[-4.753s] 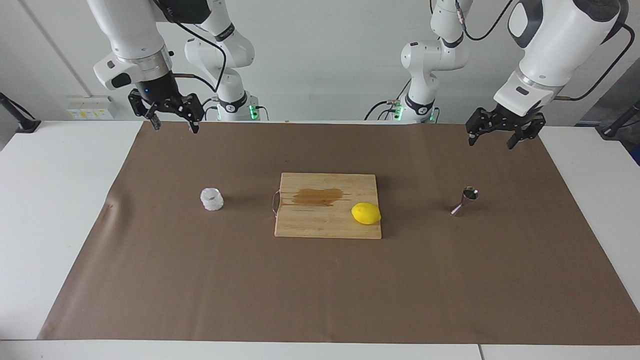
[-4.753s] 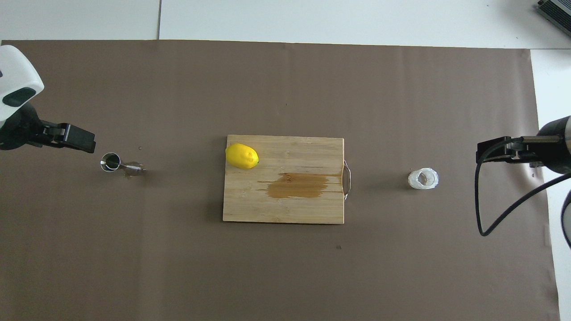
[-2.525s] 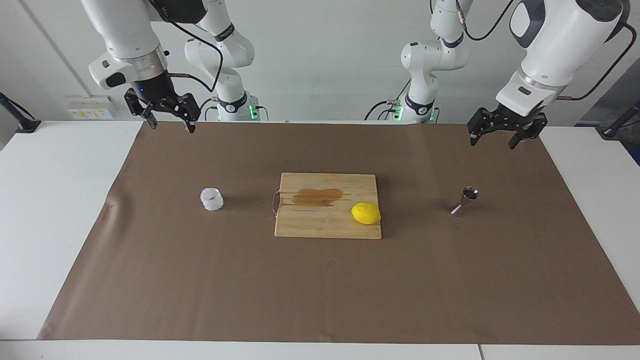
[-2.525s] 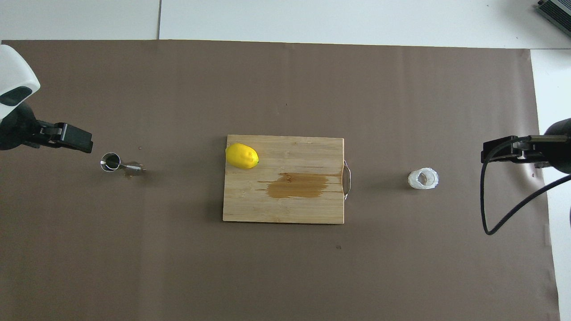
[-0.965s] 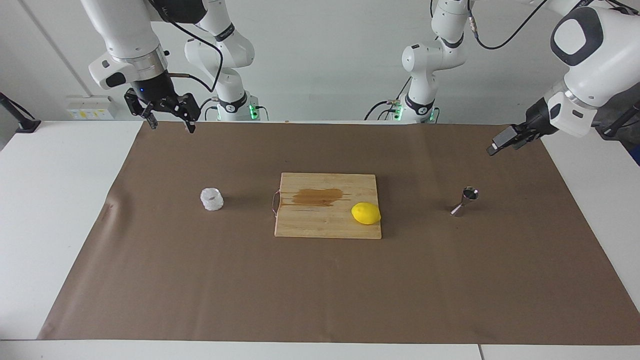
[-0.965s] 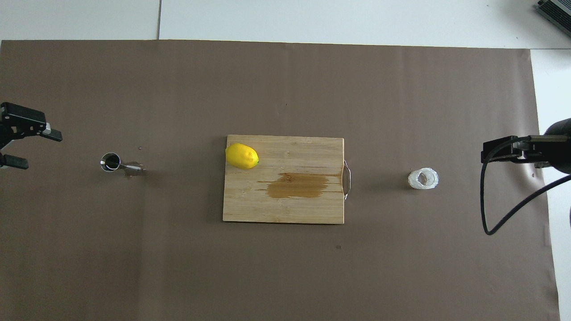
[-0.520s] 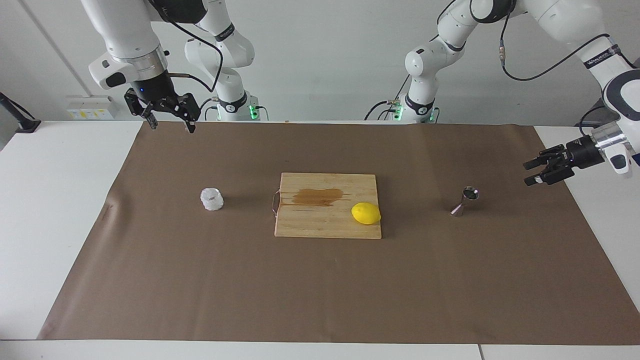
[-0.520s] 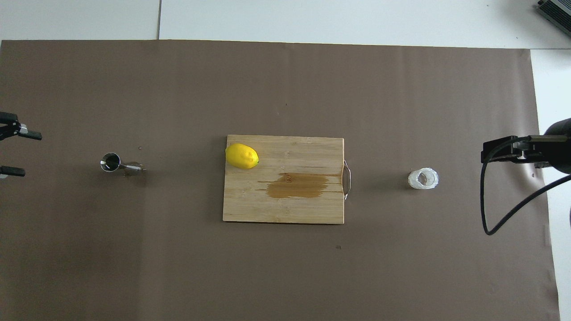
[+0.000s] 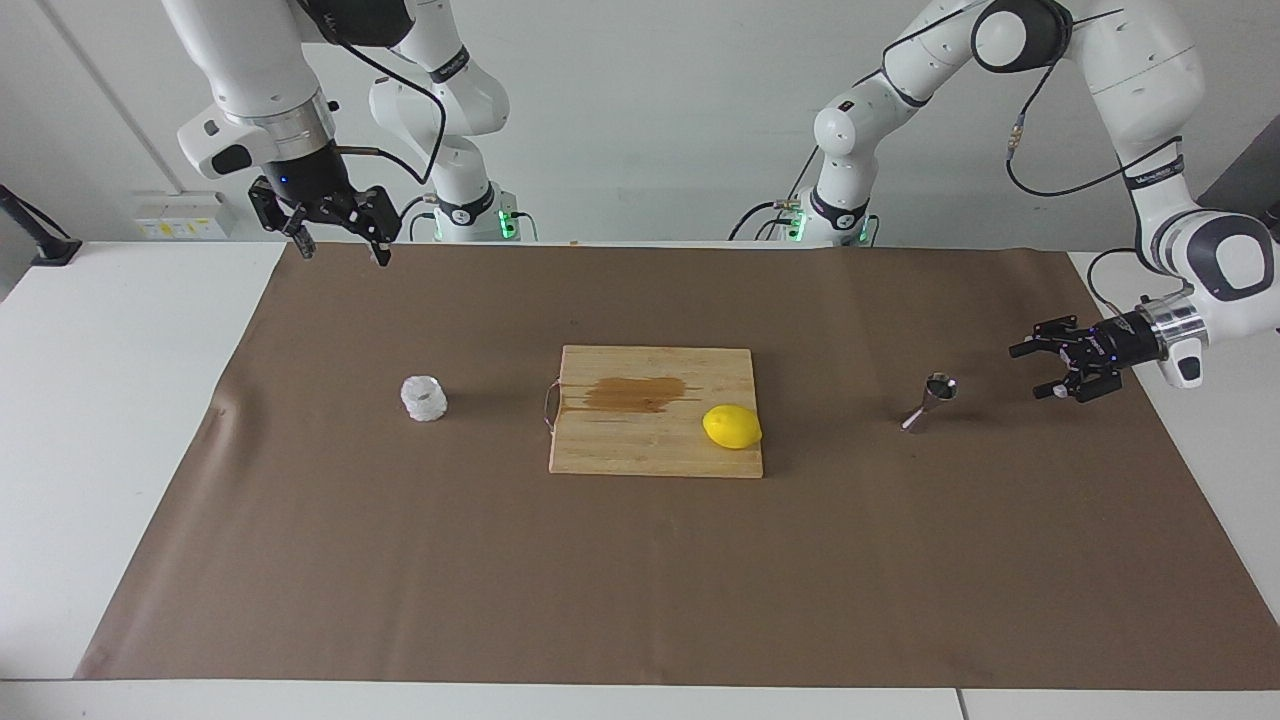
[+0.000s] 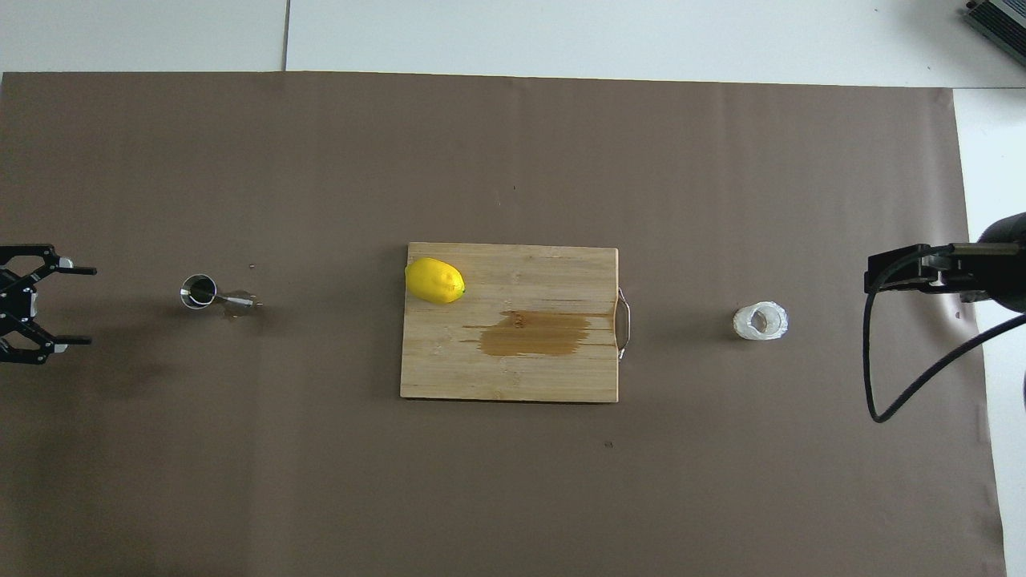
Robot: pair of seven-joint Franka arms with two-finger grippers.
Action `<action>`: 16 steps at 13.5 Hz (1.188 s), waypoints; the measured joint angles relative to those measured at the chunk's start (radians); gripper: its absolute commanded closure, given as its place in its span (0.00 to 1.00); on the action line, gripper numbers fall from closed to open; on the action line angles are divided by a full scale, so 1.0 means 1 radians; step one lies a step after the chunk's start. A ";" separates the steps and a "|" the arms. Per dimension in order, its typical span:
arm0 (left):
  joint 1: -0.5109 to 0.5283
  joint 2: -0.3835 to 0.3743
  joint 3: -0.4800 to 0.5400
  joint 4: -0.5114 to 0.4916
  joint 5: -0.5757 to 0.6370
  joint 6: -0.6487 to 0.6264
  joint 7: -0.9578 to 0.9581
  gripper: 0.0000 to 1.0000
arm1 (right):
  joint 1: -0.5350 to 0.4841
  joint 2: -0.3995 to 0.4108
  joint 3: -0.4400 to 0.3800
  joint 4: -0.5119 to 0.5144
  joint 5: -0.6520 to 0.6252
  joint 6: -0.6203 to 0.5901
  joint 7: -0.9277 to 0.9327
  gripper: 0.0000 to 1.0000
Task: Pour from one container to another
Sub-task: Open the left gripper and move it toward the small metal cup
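Observation:
The whitish bumpy cup (image 9: 424, 398) (image 10: 760, 320) stands upright on the brown mat toward the right arm's end. The shiny metal jigger (image 9: 935, 398) (image 10: 200, 291) stands on the mat toward the left arm's end. My left gripper (image 9: 1027, 372) (image 10: 90, 306) lies low and sideways beside the jigger, open, its fingers pointing at it with a clear gap between. My right gripper (image 9: 346, 254) (image 10: 874, 280) hangs open and empty above the mat's edge at the right arm's end, well apart from the cup.
A wooden cutting board (image 9: 600, 450) (image 10: 513, 377) with a wet brown stain lies mid-table between cup and jigger. A yellow lemon (image 9: 731, 427) (image 10: 434, 280) rests on its corner toward the jigger. The brown mat (image 9: 640, 580) covers most of the white table.
The left arm has swung down and turned its gripper sideways, bringing it low and closer to the jigger. The right arm, cup, jigger and lemon have not moved.

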 measured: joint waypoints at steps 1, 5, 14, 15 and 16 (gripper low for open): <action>0.000 0.000 -0.003 -0.016 -0.017 0.008 -0.016 0.00 | 0.000 0.000 0.000 0.000 0.000 0.000 0.000 0.00; -0.015 -0.001 -0.018 -0.066 -0.055 0.023 -0.025 0.00 | 0.000 0.000 0.000 0.000 0.000 0.000 0.000 0.00; -0.101 -0.011 -0.022 -0.075 -0.083 0.077 -0.037 0.00 | 0.000 0.000 0.000 0.000 0.000 0.000 0.000 0.00; -0.101 -0.008 -0.019 -0.082 -0.097 0.094 -0.045 0.00 | 0.000 0.000 0.000 0.000 0.000 0.000 0.000 0.00; -0.101 -0.006 -0.020 -0.091 -0.108 0.115 -0.060 0.00 | 0.000 0.000 0.000 0.000 0.000 0.000 0.000 0.00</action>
